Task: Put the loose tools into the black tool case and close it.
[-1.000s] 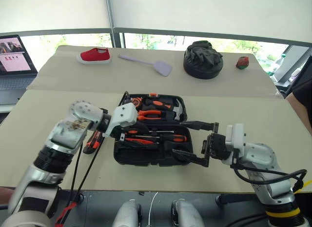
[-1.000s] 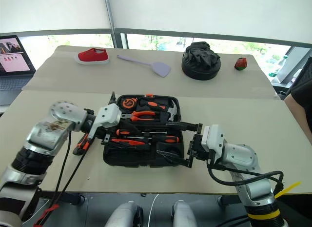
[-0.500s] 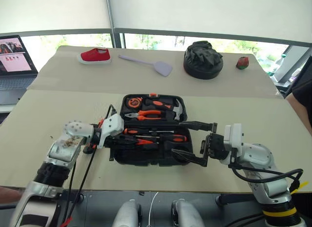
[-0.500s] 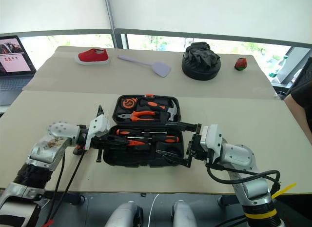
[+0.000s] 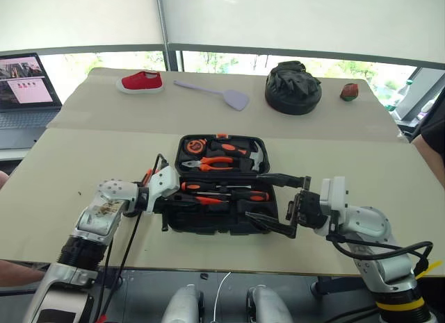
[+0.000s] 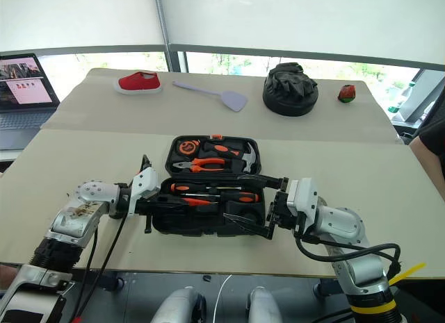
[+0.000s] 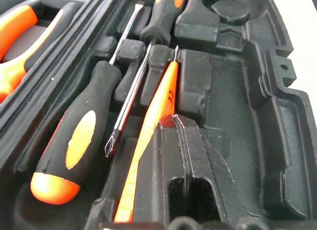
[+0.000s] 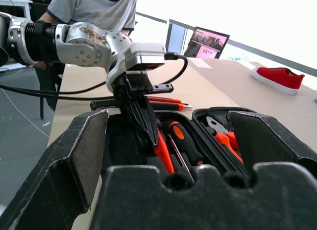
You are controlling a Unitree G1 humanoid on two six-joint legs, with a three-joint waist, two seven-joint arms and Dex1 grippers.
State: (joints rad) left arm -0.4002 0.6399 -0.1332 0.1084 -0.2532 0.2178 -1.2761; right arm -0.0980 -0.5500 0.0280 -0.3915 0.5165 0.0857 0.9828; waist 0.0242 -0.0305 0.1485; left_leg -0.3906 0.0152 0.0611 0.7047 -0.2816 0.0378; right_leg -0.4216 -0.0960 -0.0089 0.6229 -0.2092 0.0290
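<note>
The black tool case (image 5: 208,224) lies open in the middle of the table, with pliers and a hammer in its far half. Two black-and-orange screwdrivers (image 7: 74,146) and the thin orange screwdriver (image 7: 158,99) lie in the near half's slots. My left gripper (image 7: 174,118) is shut and reaches down into that near half, its tips against the thin orange screwdriver, which runs beside the fingers rather than between them. A black-and-orange utility knife (image 8: 166,102) lies on the table just left of the case. My right gripper (image 5: 274,201) is open at the case's front right corner, holding nothing.
On the far table are a red shoe (image 5: 141,81), a lilac spatula (image 5: 215,92), a lumpy black fabric bundle (image 5: 293,88) and a small red object (image 5: 349,92). A laptop (image 5: 28,80) stands at far left. A person (image 8: 94,7) stands past the table's left side.
My left gripper came down from above the case's left edge into the near half and shut. The right arm kept still.
</note>
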